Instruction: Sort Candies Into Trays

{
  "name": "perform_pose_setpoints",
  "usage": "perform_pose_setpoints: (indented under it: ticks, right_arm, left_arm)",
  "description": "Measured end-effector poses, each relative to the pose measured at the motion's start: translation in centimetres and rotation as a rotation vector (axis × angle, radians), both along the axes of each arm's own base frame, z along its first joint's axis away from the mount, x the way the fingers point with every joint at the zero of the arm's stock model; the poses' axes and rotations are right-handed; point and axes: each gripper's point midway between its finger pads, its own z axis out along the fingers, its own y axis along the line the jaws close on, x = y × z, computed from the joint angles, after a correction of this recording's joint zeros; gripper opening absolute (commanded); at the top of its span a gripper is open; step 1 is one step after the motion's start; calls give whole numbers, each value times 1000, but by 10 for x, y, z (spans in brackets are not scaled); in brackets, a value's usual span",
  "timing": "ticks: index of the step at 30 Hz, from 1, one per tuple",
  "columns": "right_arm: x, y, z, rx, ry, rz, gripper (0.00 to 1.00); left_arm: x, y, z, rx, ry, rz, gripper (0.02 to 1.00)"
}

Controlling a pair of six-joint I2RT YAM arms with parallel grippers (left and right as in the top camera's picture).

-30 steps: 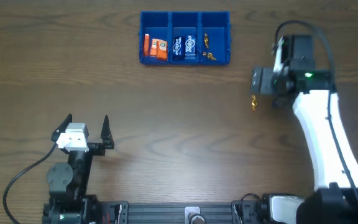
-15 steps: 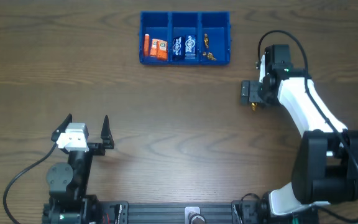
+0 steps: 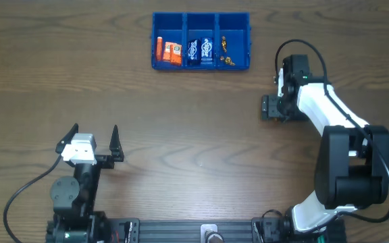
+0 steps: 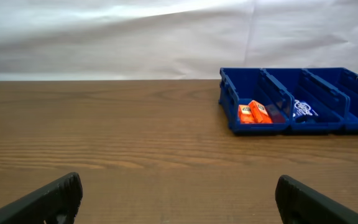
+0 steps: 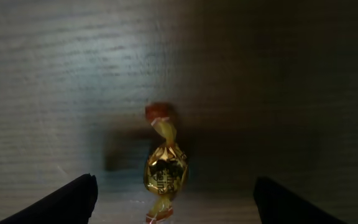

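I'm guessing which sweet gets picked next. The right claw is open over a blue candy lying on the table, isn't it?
Nearly. The right claw is open over a candy lying on the table, but its wrapper is gold, not blue. The right wrist view shows this.

I make out one gold-wrapped candy (image 5: 165, 169), twisted at both ends, apparently lying flat on the table (image 3: 181, 135), well apart from the blue tray (image 3: 155, 40). Seen from above, the tray's left compartment holds orange candies (image 3: 168, 50), the middle one blue-wrapped candies (image 3: 200, 50), and the right one gold candies (image 3: 226, 52).
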Motion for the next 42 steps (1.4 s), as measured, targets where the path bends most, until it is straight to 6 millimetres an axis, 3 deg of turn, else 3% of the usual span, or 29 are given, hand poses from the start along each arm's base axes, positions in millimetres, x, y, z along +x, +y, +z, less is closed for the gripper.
perform_pose_setpoints:
  ticks: [23, 37, 42]
  right_arm:
    - [9, 1, -10, 3, -18, 0, 643]
    - [12, 1, -9, 4, -30, 1, 277]
    - [12, 1, -9, 7, -31, -1, 36]
  left_arm:
    - [0, 0, 0, 0, 0, 0, 998]
    - [0, 0, 0, 0, 0, 0, 998]
    - [0, 0, 0, 0, 0, 0, 998]
